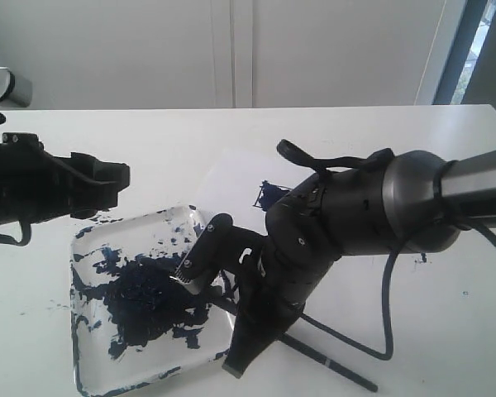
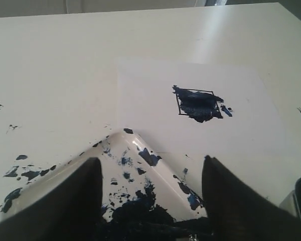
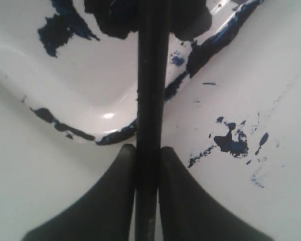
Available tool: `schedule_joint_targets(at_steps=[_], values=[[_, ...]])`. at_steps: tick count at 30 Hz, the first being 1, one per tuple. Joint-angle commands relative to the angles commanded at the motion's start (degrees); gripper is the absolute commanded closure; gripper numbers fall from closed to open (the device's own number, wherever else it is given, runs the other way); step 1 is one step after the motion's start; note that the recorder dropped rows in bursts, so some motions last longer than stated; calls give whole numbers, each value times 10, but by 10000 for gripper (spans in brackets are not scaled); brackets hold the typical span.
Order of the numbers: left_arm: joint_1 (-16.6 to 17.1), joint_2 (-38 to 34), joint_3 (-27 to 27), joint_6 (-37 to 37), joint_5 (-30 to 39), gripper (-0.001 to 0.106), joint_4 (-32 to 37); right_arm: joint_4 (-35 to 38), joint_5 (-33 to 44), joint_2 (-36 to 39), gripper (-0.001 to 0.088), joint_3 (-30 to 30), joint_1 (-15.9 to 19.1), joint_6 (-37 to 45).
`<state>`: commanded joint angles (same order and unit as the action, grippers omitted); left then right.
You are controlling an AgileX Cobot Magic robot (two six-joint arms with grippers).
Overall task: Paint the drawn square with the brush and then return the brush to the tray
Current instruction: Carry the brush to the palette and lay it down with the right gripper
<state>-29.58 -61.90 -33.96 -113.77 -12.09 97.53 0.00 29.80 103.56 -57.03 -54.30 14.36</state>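
Between my right claw's (image 3: 148, 148) two fingers sits the brush (image 3: 151, 75) handle. Both fingers are pressed flat against it, so the claw is closed down on the brush, with a gap only as wide as the handle. From the claw the handle runs out across the tray (image 3: 80, 95) rim. Its tip end is over the dark paint blotch (image 1: 149, 298), and its tail pokes out over the counter (image 1: 463, 331). My left claw (image 2: 150, 163) hangs spread wide over a tray corner, with nothing in it. Farther out on the paper (image 2: 155, 85), well apart from both claws, the drawn square (image 2: 198, 104) is smeared blue-black over most of its inside, with some spill past the outline. My read is that painting is done and the return is nearly done. What's left is to let go so the brush rests in the tray.
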Motion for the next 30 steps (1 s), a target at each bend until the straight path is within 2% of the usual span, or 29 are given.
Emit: schedule_joint_targets(at_steps=[5, 9, 12, 16, 24, 26, 30], values=[[0, 23, 20, 0, 3, 435, 0, 0, 0, 0, 484, 0, 0, -29], [0, 33, 32, 0, 3, 435, 1, 0, 0, 0, 329, 0, 0, -32], [0, 48, 41, -4, 27, 435, 1, 0, -3, -3, 266, -2, 0, -32], [0, 81, 62, -8, 73, 435, 1, 0, -14, -21, 262, -2, 0, -32], [0, 143, 106, -10, 106, 435, 1, 11, -50, -113, 267, -2, 0, -32], [0, 156, 115, -11, 111, 435, 1, 24, -55, -146, 301, -2, 0, -32], [0, 174, 132, -23, 111, 435, 1, 41, -58, -207, 441, -2, 0, -32]])
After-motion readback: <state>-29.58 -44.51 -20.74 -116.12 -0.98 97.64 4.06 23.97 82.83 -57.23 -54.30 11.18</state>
